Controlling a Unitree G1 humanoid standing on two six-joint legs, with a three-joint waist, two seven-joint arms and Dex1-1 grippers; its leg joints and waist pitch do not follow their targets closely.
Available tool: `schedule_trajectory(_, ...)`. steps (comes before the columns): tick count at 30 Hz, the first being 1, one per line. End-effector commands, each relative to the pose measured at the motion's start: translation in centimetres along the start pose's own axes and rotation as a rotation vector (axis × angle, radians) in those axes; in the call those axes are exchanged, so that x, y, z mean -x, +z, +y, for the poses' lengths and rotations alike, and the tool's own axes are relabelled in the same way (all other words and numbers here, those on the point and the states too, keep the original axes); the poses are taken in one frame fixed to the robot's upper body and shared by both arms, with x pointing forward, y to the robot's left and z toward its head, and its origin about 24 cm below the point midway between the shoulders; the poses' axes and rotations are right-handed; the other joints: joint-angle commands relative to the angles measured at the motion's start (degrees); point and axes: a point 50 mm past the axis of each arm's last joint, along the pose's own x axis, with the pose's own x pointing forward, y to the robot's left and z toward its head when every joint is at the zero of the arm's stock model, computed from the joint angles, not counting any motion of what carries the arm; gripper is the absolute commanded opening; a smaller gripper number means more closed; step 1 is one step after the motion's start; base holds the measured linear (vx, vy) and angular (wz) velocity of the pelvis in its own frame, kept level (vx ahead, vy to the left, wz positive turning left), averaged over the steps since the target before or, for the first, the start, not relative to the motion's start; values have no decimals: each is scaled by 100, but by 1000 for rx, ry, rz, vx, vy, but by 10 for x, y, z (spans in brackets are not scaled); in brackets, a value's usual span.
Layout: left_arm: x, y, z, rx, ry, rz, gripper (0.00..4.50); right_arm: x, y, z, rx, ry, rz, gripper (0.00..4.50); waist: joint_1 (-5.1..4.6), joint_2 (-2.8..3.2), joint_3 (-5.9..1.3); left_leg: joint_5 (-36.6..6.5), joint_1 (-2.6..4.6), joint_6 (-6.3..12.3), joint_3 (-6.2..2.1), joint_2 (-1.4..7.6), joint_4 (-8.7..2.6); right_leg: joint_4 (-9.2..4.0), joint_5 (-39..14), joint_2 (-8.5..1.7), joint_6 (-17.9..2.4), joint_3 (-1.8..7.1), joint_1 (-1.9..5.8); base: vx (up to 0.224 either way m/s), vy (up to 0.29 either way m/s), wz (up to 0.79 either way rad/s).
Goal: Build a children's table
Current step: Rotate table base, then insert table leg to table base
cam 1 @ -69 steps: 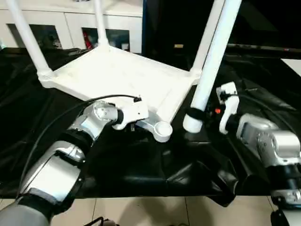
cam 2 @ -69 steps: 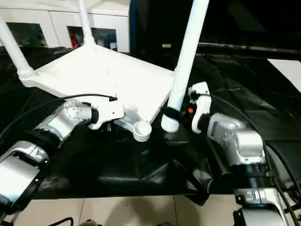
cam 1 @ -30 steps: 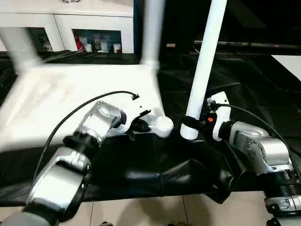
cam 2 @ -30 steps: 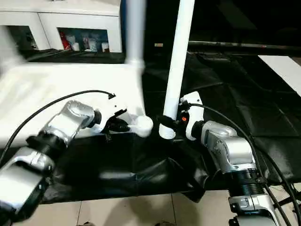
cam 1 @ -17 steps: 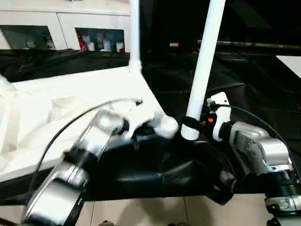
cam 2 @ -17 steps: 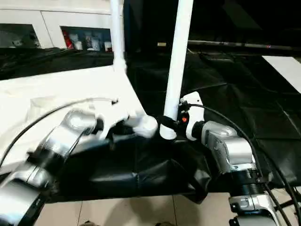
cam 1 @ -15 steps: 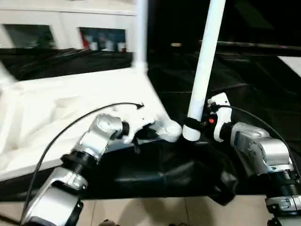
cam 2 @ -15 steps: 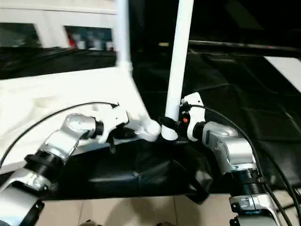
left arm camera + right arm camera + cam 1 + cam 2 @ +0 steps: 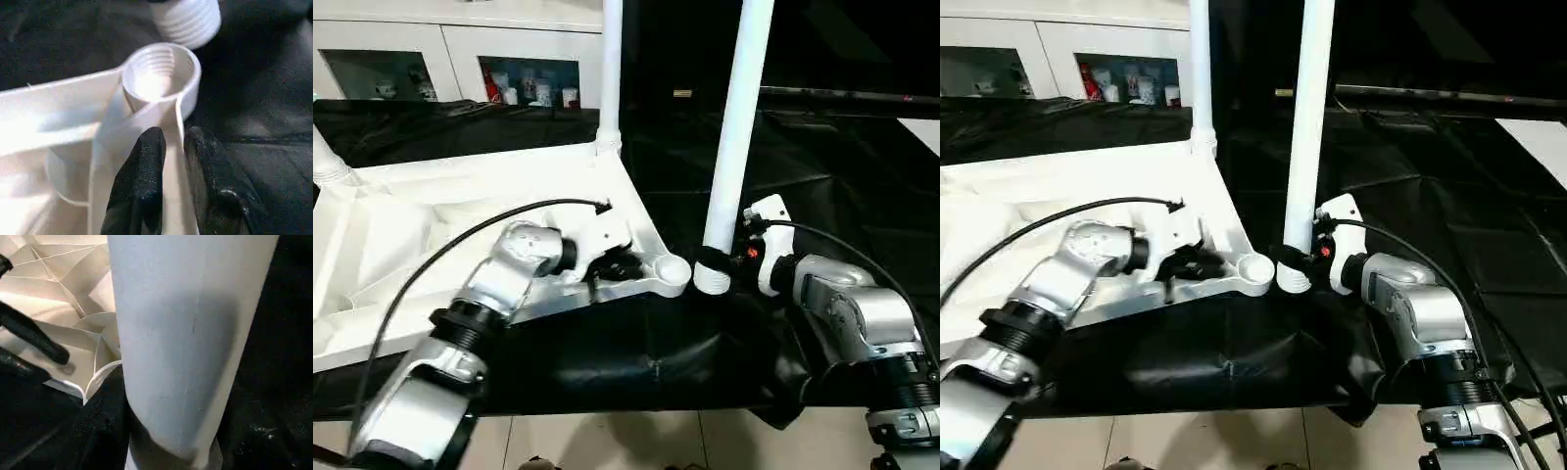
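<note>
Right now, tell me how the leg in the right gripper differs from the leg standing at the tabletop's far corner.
The held leg is loose: its threaded end hangs just above the black cloth beside the empty near socket, clamped by the right gripper. The far leg is seated in its corner socket of the tabletop, with no gripper on it. The held leg stands nearer and looks thicker. Both are white tubes, roughly upright.

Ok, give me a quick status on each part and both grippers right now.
Table top: upside down, ribbed underside up, on black sheet.
Near corner socket: empty, threads showing.
Far corner leg: standing in its socket.
Loose leg: upright, threaded end beside the empty socket, not in it.
Left gripper: fingers pinching a rib by the socket.
Right gripper: shut on the loose leg near its base.
</note>
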Motion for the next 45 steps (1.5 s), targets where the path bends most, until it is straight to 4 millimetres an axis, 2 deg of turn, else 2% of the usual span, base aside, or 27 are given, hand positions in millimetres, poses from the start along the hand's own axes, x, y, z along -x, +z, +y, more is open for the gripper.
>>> schedule_trajectory(1, -2, -2, -4, 15, -35, 2, 96, 2, 7, -2, 29, -7, -21, 190, -2, 29, -453, -1293, 49, 29, 66, -40, -392, -412, -1474, -196, -985, 182, 399, 0, 0, 0)
schedule_trajectory(3, -1, -3, -6, 36, -49, 6, 113, 2, 8, -2, 30, -7, -22, 190, -1, 25, -454, -1289, 53, 23, 67, -36, -391, -404, -1435, -198, -1012, 184, 397, 0, 0, 0)
schedule_trajectory(4, -1, -4, -6, 47, -52, 4, 113, 1, 8, -2, 31, -7, -22, 190, -4, 5, -453, -1287, 48, 35, 72, -41, -389, -410, -1444, -194, -1006, 185, 397, 0, 0, 0)
schedule_trajectory(5, -1, -4, -6, 54, -54, 2, 113, 1, 8, -2, 31, -7, -22, 190, 5, 19, -456, -1270, 50, 36, 66, -37, -390, -400, -1432, -201, -1020, 185, 400, 0, 0, 0)
schedule_trajectory(7, -2, -5, -4, 37, -23, 16, 141, 1, 8, -3, 37, -5, -19, 190, 3, 17, -458, -1248, 46, 40, 67, -37, -388, -399, -1394, -198, -1020, 185, 403, 0, 0, 0)
schedule_trajectory(8, -2, -6, -4, 32, -12, 21, 148, 1, 8, -2, 39, -4, -18, 190, -1, -5, -453, -1277, 44, 46, 70, -40, -388, -411, -1450, -199, -1001, 182, 403, 0, 0, 0)
schedule_trajectory(9, -2, -8, -3, 25, 4, 33, 152, 0, 9, -2, 42, 0, -17, 190, 2, 10, -454, -1280, 45, 49, 67, -39, -388, -413, -1486, -199, -976, 180, 402, 0, 0, 0)
schedule_trajectory(11, -2, -8, -2, 25, 11, 36, 153, 0, 9, -2, 43, 0, -18, 190, 0, 0, -454, -1270, 40, 57, 68, -46, -386, -418, -1529, -198, -933, 181, 406, 0, 0, 0)
schedule_trajectory(12, -2, -8, -1, 27, 15, 36, 153, 0, 9, -2, 43, 0, -19, 190, 4, 19, -456, -1240, 42, 56, 67, -45, -386, -414, -1520, -199, -926, 183, 403, 0, 0, 0)
schedule_trajectory(20, -2, -9, -1, 48, 2, 38, 153, 0, 9, -2, 44, 5, -19, 190, 0, 11, -455, -1240, 44, 55, 70, -43, -385, -409, -1455, -198, -978, 184, 401, 0, 0, 0)
schedule_trajectory(22, -1, -11, -2, 56, -5, 41, 124, 0, 10, -2, 45, 5, -20, 190, 0, 10, -453, -1259, 44, 50, 68, -42, -388, -415, -1515, -201, -961, 183, 401, 0, 0, 0)
schedule_trajectory(23, -1, -12, -2, 56, -5, 46, 124, 0, 10, -2, 45, 5, -21, 190, 3, 24, -455, -1260, 48, 46, 67, -41, -387, -413, -1512, -199, -958, 184, 397, 0, 0, 0)
schedule_trajectory(28, 0, -14, -4, 65, -19, 54, 70, -1, 16, -1, 52, 3, -54, 190, 1, 6, -459, -1224, 43, 50, 67, -41, -385, -400, -1434, -199, -979, 184, 403, 0, 0, 0)
schedule_trajectory(29, 0, -14, -4, 65, -19, 54, 70, -1, 16, -1, 52, 3, -56, 190, 1, 10, -457, -1227, 45, 50, 67, -39, -387, -400, -1438, -202, -981, 185, 400, 0, 0, 0)
schedule_trajectory(32, -1, -15, -3, 73, -2, 51, 42, -1, 29, 4, 114, 43, -139, 190, -3, 9, -454, -1273, 43, 46, 68, -39, -384, -411, -1540, -209, -945, 184, 394, 0, 0, 0)
schedule_trajectory(33, 0, -15, -3, 76, -2, 47, 35, 1, 31, 5, 136, 63, -142, 190, -8, -8, -453, -1305, 46, 67, 72, -41, -384, -416, -1571, -203, -942, 181, 394, 0, 0, 0)
schedule_trajectory(35, 0, -14, -3, 80, -3, 40, 12, 3, 36, 7, 131, 93, -140, 190, 2, 0, -455, -1267, 45, 93, 69, -39, -384, -407, -1529, -197, -947, 183, 402, 0, 0, 0)
schedule_trajectory(39, 0, -14, -4, 88, -11, 26, 0, 4, 47, 13, 46, 174, -166, 190, 9, 3, -456, -1235, 52, 136, 67, -32, -384, -399, -1472, -195, -1000, 185, 399, 0, 0, 0)
schedule_trajectory(43, -1, -13, -5, 91, -13, 9, 0, -1, 46, 16, 38, 203, -146, 190, 18, -9, -453, -1232, 50, 94, 68, -28, -385, -396, -1510, -206, -996, 183, 391, 0, 0, 0)
schedule_trajectory(45, -1, -13, -6, 94, -14, -2, 0, -11, 40, 17, 38, 218, -111, 190, 9, -31, -467, -1162, 39, 86, 69, -31, -383, -383, -1430, -210, -1021, 182, 396, 0, 0, 0)
